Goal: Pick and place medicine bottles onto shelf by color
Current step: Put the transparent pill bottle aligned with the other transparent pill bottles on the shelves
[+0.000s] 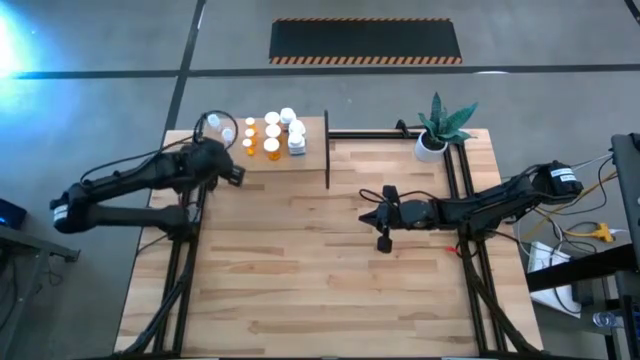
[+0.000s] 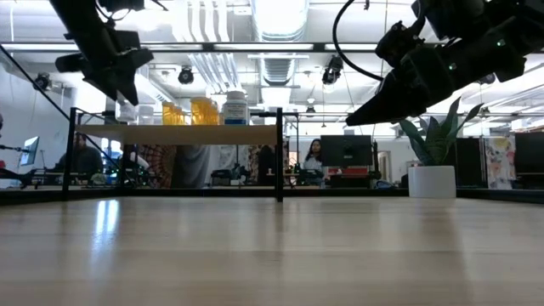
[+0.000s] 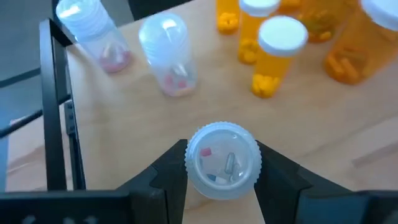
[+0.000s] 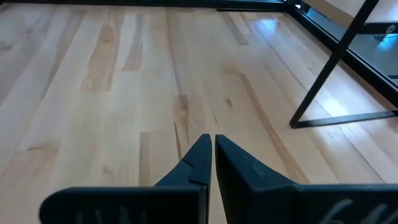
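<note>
The shelf (image 1: 310, 158) stands at the table's far left and bears orange medicine bottles (image 1: 272, 148), white ones (image 1: 296, 138) and two clear ones (image 1: 214, 125). My left gripper (image 1: 236, 173) hovers at the shelf's near left edge, shut on a clear bottle (image 3: 224, 160) with pills inside. In the left wrist view the clear bottles (image 3: 169, 56) and orange bottles (image 3: 277, 53) stand upright on the board beyond it. My right gripper (image 1: 368, 216) hangs shut over the table's middle right, holding nothing (image 4: 211, 149). My left gripper pinches the clear bottle by its ridged round end (image 3: 189, 163), one finger (image 3: 168, 177) on each side. The fingers slant down toward the shelf's board. The bottle's round end faces the wrist. Whether its other end touches the board, I cannot tell.
A white pot with a green plant (image 1: 432, 140) stands at the far right. A dark upright divider (image 1: 327, 150) closes the shelf's right end, and a black frame (image 1: 452, 180) runs along the table's right side. Bare planks lie between the two arms.
</note>
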{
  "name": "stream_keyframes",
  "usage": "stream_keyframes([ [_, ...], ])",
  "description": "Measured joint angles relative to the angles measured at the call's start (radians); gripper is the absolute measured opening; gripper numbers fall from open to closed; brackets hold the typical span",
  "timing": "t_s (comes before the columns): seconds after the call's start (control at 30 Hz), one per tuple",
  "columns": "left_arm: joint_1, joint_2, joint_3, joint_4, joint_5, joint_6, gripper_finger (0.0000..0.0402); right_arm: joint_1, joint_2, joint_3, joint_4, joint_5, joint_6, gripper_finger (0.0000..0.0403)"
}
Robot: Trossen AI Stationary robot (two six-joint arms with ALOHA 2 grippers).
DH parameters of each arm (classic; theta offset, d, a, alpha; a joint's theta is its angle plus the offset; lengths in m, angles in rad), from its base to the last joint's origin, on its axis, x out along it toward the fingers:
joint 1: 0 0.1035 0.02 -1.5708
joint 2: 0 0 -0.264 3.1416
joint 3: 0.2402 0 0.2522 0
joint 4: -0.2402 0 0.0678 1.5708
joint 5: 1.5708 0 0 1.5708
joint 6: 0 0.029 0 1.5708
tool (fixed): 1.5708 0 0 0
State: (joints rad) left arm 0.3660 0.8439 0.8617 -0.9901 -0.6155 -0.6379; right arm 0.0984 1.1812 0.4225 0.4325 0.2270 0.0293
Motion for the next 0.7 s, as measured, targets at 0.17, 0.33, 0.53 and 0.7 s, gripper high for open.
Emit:
stream_keyframes([
  [0.17, 0.124, 0.022, 0.005, 0.079, 0.089, 0.121, 0.013, 0.012, 0.0, 0.0, 0.0, 0.0, 0.0, 0.0013],
  [0.33, 0.226, 0.06, 0.013, 0.108, 0.161, 0.177, 0.013, 0.02, 0.0, 0.0, 0.0, 0.001, -0.001, 0.0013],
  [0.53, 0.288, 0.098, 0.017, 0.15, 0.195, 0.207, 0.013, 0.024, 0.0, 0.0, 0.0, 0.001, 0.0, 0.0013],
  [0.7, 0.296, 0.097, 0.017, 0.162, 0.197, 0.226, 0.0131, 0.024, 0.0, 0.0, 0.0, 0.001, 0.001, 0.0013],
])
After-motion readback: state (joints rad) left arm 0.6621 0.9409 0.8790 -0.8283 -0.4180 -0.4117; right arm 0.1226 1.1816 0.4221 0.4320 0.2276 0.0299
